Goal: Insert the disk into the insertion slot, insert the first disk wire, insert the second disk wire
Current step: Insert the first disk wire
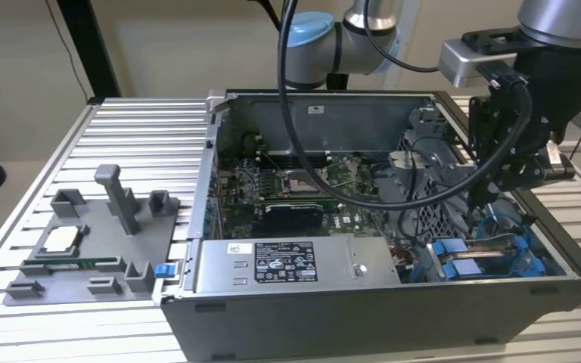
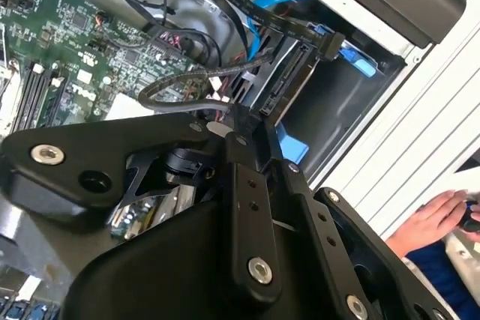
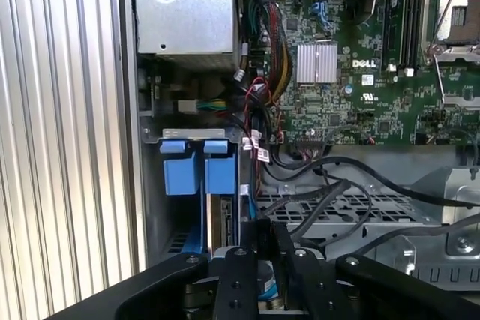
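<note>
Disk (image 3: 223, 222) seated in insertion slot (image 1: 531, 261), low at the exterior view's right. Pincer (image 1: 495, 198) hangs just above the slot; how open, cannot tell.

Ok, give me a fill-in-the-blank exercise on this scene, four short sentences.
The grey fixture tray lies at the exterior view's ____ of the computer case.
The plastic tabs at the insertion slot are coloured ____.
The gripper hangs over the computer case's end at the exterior view's ____.
In the second wrist view, a person's ____ shows beyond the table.
Missing words: left; blue; right; hand.
</note>
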`<state>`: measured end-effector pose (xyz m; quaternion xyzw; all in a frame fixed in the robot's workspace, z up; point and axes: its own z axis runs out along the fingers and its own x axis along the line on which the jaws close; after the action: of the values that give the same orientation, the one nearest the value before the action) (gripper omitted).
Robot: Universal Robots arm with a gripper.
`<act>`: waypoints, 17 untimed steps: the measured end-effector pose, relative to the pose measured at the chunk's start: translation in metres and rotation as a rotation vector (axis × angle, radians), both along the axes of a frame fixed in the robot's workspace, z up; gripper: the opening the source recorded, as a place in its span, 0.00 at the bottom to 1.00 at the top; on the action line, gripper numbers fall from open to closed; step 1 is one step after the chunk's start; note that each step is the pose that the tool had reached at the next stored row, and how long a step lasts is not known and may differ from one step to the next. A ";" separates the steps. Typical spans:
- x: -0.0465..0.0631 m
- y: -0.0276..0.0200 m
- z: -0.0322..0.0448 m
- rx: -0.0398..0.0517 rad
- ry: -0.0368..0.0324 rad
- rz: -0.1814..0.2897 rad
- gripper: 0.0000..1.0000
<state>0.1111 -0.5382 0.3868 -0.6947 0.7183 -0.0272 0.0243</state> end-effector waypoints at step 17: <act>0.000 0.0000 -0.0007 0.0163 -0.0147 0.000 0.00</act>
<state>0.1108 -0.5382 0.3862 -0.6943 0.7183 -0.0264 0.0352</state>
